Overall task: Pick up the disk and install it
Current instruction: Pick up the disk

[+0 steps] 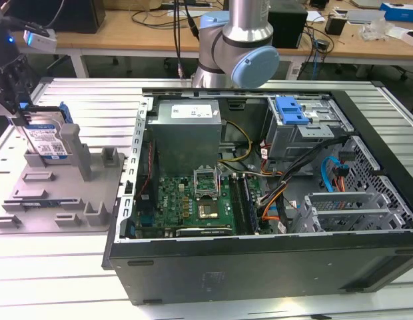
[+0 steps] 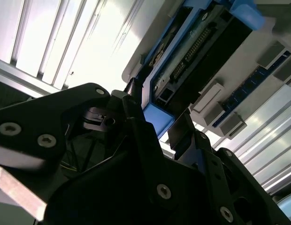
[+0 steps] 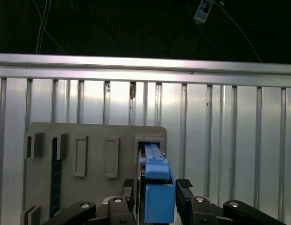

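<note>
As things stand, case (image 1: pixel 260 270): open, boards bare, at the exterior view's right.
Tray (image 1: pixel 66 200): grey, just beside the case, on the exterior view's left.
Disk (image 1: pixel 48 141): upright on edge in a tray slot.
Gripper (image 3: pixel 156 183): part open around the disk's blue-edged end, not yet closed on it.

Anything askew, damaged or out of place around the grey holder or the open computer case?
Nothing stands out. The silver hard drive with the blue plastic bracket stands upright and square in its slot on the grey plastic holder, with the gripper at its upper edge. Inside the open black computer case, nothing looks broken or dislodged.
</note>
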Robot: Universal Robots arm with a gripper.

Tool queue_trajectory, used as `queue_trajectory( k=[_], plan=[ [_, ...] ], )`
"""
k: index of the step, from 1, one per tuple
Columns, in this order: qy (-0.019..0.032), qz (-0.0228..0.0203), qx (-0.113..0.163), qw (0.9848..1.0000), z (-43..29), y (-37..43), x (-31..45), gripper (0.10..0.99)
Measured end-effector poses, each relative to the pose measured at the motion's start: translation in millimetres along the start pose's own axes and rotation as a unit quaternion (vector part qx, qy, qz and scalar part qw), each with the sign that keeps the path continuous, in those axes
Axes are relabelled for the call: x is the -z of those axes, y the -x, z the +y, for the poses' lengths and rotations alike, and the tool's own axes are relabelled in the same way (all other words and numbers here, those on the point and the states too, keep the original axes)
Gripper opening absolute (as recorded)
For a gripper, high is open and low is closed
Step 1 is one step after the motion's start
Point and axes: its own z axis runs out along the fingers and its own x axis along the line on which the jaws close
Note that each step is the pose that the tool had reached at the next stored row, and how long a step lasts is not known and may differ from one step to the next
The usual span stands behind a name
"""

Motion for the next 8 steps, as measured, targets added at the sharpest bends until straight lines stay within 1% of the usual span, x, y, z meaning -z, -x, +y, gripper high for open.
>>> queue_trajectory(
  k=[4, 5, 8],
  plan=[
    [0.0, 0.0, 0.0, 1.0, 0.0, 0.0, -0.9, 0.467],
    [0.0, 0.0, 0.0, 1.0, 0.0, 0.0, -1.1, 0.396],
    [0.0, 0.0, 0.0, 1.0, 0.0, 0.0, -2.0, 0.396]
  ],
)
